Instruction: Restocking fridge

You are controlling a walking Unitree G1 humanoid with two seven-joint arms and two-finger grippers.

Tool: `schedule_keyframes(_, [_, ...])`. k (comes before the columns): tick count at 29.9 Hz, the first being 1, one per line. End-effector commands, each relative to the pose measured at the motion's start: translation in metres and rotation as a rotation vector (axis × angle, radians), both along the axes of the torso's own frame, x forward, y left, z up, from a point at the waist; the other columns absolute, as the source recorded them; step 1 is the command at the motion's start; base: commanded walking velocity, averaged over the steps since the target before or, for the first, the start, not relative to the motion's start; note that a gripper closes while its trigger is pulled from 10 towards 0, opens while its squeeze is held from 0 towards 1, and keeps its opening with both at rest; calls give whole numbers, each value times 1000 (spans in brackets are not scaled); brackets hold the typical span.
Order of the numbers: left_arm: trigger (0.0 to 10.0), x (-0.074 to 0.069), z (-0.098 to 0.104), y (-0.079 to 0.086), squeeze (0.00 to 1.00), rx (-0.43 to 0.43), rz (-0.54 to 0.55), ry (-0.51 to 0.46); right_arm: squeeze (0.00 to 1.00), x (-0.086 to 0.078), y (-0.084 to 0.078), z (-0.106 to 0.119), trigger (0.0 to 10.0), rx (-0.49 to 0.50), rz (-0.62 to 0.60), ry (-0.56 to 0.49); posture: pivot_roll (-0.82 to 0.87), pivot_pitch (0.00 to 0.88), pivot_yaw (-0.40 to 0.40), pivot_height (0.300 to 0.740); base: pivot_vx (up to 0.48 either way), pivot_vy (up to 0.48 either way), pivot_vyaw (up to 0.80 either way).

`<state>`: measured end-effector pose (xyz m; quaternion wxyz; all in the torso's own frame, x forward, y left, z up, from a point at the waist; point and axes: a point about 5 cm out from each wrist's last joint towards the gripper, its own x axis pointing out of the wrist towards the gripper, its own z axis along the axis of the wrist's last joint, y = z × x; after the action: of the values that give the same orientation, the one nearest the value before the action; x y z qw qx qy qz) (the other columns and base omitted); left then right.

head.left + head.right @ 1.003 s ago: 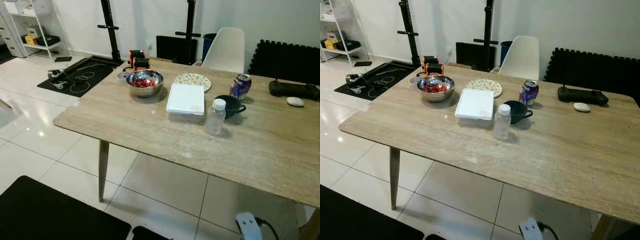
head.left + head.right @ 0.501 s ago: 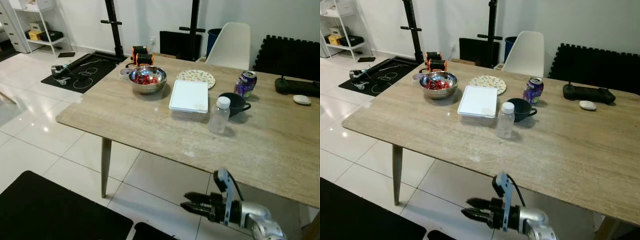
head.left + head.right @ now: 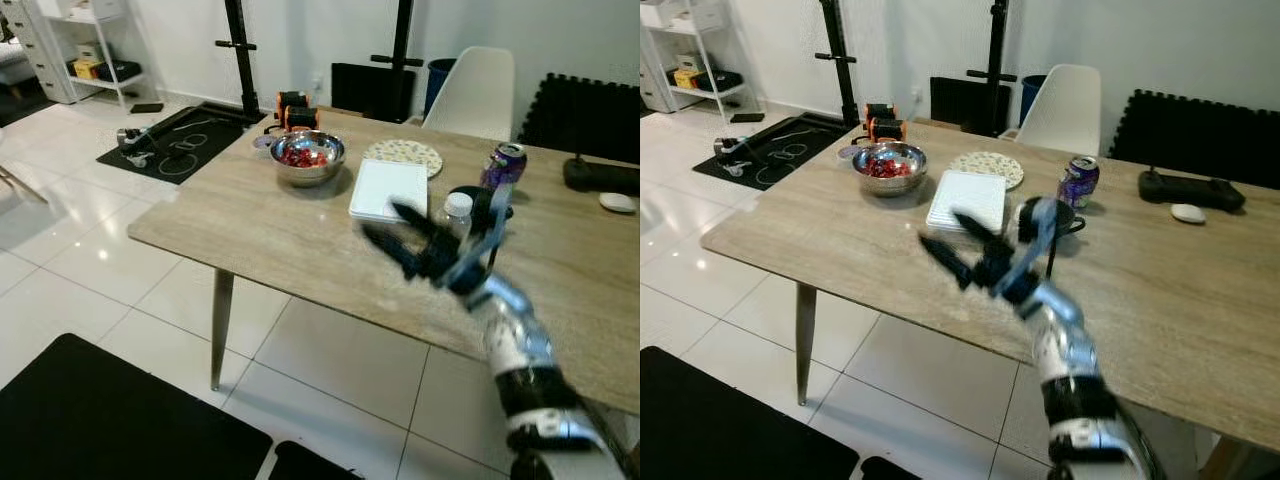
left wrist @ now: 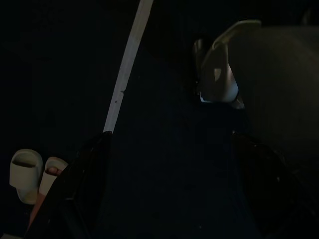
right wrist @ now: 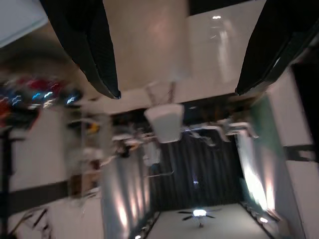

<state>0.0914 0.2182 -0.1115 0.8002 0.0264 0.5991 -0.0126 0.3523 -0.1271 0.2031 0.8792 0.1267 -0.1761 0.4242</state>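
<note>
Can (image 3: 504, 164), print blurred, behind bottle (image 3: 456, 216)

Bright, even indoor light in the head views, soft glare on the tiled floor (image 3: 70, 250), right gripper (image 3: 400, 238) motion-blurred, left wrist view nearly black, right wrist view smeared.

We see a light wood-grain counter (image 3: 260, 215) on glossy white floor tiles (image 3: 90, 260). On it stand a silver bowl (image 3: 308, 158) of red pieces, a white box (image 3: 385, 187), a pale speckled plate (image 3: 403, 152), a purple can (image 3: 503, 165), a dark cup (image 3: 468, 199) and a clear, white-capped bottle (image 3: 457, 213). Our right end effector (image 3: 395, 235) is black on a silver arm. A black mat (image 3: 110, 425) lies on the floor.
</note>
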Motion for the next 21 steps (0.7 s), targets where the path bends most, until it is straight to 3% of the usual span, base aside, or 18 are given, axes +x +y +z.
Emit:
schedule_keyframes(1, [10000, -4, 0, 5, 0, 13, -11, 14, 1000, 5, -1, -3, 10000, -32, -52, 21, -44, 0, -26, 740, 0, 0, 0])
schedule_keyframes(4, [10000, -4, 0, 3, 0, 8, -11, 16, 1000, 28, -8, 19, 10000, -104, -276, 0, -43, 0, -27, 740, 0, 0, 0])
schedule_keyframes(6, [10000, -4, 0, 2, 0, 7, -12, 16, 1000, 32, -11, 22, 10000, -127, -329, 2, -42, 0, -27, 740, 0, 0, 0])
schedule_keyframes(7, [10000, -4, 0, 2, 0, 7, -12, 16, 835, 39, -15, 23, 10000, -190, -411, 27, -40, 0, -27, 740, 0, 0, 0])
schedule_keyframes(8, [10000, -4, 0, 2, 0, 7, -12, 15, 373, 44, -20, 22, 10000, -247, -478, 51, -40, 0, -25, 740, 0, 0, 0])
schedule_keyframes(9, [10000, -4, 0, 2, 0, 7, -12, 15, 373, 44, -20, 22, 10000, -247, -478, 51, -40, 0, -25, 740, 0, 0, 0])
schedule_keyframes(10, [10000, -4, 0, 3, 0, 8, -12, 15, 0, 47, -25, 22, 10000, -287, -533, 70, -40, 0, -25, 740, 0, 0, 0])
schedule_keyframes(13, [10000, -3, 0, 5, 0, 11, -13, 14, 0, 54, -36, 17, 10000, -343, -656, 139, -41, 0, -26, 740, 0, 0, 0])
schedule_keyframes(21, [10000, -5, 1, 9, 0, 14, -14, 14, 0, 57, -34, -5, 10000, -382, -711, 266, -36, 0, -23, 740, 0, 0, 0])
